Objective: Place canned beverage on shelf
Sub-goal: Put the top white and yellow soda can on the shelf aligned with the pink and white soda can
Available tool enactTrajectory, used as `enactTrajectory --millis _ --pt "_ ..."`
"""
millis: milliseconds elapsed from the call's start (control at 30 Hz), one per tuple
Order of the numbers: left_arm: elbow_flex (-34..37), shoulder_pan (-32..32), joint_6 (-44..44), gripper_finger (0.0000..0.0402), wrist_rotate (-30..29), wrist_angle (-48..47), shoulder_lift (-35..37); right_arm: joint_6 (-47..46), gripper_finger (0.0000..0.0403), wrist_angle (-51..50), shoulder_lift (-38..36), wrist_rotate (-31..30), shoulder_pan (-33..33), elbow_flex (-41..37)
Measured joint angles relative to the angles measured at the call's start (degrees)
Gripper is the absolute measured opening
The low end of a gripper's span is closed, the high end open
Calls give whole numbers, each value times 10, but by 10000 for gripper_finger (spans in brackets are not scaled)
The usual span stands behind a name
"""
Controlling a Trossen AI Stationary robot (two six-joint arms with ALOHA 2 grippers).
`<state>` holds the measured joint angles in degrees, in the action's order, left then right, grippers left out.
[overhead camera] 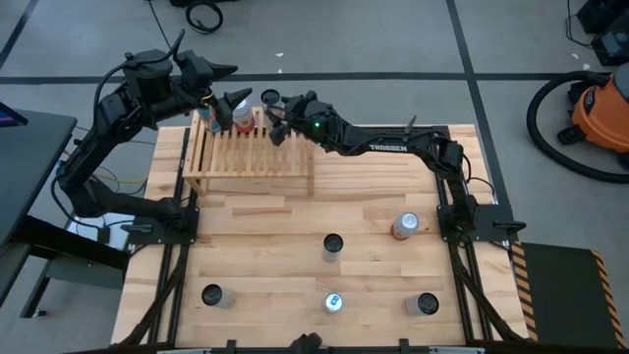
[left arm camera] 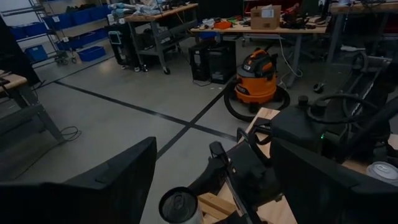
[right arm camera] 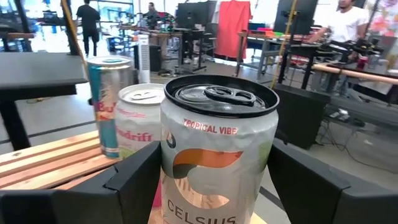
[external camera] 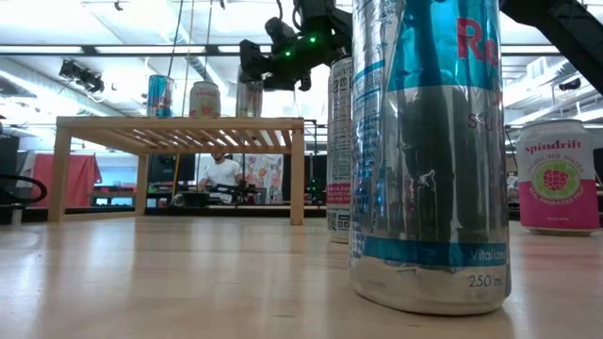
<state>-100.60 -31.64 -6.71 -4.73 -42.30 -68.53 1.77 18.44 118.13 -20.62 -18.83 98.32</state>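
Note:
The light-wood shelf (overhead camera: 251, 149) stands at the table's far left. On its far edge stand a blue can (right arm camera: 106, 106) and a pink-and-white can (right arm camera: 138, 118). Beside them is a white Celsius can (right arm camera: 217, 162) with a black lid, and my right gripper (overhead camera: 278, 126) reaches in level from the right and is shut on it. In the low view this can (external camera: 250, 99) sits at slat height. My left gripper (overhead camera: 234, 98) hovers open above the shelf's far left corner, holding nothing. My right gripper pinches the Celsius can between its two fingers, one on each side of the can's upper wall (right arm camera: 168, 168). The fingers come in level from the table's right. The can stands upright; in the low view its base (external camera: 250, 115) meets the shelf's top.
Several more cans stand on the near half of the table, among them a pink one (overhead camera: 406, 226) and a dark-topped one (overhead camera: 332, 246). A tall silver-blue can (external camera: 429, 151) fills the low view's front. An orange shop vacuum (overhead camera: 600, 108) sits on the floor beyond the table's right.

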Motion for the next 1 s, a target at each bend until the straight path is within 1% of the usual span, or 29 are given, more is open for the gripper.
enactTrajectory --millis 100,500,667,1000 --pt "0 0 0 315 0 0 0 -2 288 1 0 -11 2 0" --pt "0 0 0 315 0 0 0 -5 288 9 0 -2 9 0" --pt "0 0 1 315 0 0 0 -20 288 15 6 44 2 0" --pt "0 0 1 315 0 0 0 -1 288 21 8 24 0 0"
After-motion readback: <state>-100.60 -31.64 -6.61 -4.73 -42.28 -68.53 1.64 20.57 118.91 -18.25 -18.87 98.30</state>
